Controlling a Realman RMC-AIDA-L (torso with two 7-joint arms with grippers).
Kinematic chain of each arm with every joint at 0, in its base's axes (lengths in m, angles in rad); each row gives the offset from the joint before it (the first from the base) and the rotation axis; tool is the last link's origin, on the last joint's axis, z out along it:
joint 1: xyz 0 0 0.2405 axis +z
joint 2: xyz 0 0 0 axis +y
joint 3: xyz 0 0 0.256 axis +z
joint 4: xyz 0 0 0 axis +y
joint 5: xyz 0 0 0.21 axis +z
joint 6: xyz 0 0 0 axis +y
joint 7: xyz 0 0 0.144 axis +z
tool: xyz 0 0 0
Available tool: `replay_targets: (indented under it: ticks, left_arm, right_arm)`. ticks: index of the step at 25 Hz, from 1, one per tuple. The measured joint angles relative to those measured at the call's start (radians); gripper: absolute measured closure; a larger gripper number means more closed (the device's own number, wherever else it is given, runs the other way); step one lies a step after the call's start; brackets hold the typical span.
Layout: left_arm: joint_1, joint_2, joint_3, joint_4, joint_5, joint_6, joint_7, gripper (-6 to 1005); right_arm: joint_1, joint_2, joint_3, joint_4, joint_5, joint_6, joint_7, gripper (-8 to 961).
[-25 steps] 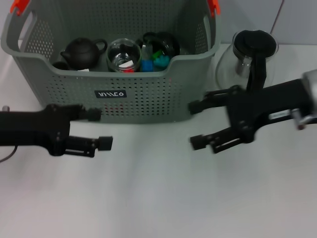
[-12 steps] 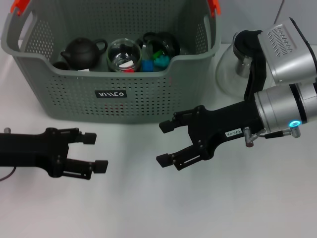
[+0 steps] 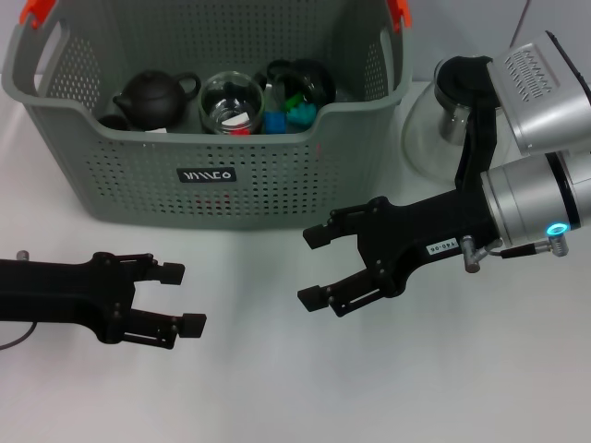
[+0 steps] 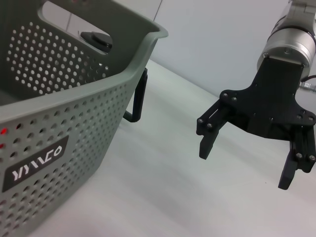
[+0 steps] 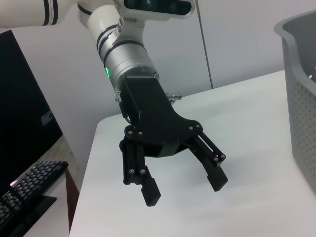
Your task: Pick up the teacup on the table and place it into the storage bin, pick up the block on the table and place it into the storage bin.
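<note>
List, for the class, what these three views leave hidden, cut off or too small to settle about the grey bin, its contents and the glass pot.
- Storage bin: head view crops its back rim at the top edge; left wrist view shows only one corner.
- Bin contents: the front wall hides their lower parts. The dark teapot is clear; the blue and green pieces are too small to identify.
- Glass pot: the right arm covers part of it in the head view.
- Label: lettering small in the head view, but clear in the left wrist view.

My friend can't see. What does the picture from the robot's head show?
Two open black tools, the left tool and right tool, hover empty over a white table. Behind them a grey storage bin holds a dark teapot, a glass cup and small blocks.
</note>
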State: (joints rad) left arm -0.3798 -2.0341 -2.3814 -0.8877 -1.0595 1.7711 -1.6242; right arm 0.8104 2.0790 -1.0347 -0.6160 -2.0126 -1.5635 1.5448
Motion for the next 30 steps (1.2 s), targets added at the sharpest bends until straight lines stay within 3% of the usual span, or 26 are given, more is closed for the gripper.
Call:
replay_targets:
  ticks: [30]
  left_arm:
    - [-0.008, 0.001, 0.004, 0.012, 0.016, 0.001, -0.006, 49]
  right_arm:
    - [-0.003, 0.005, -0.001, 0.005, 0.0, 0.008, -0.011, 28]
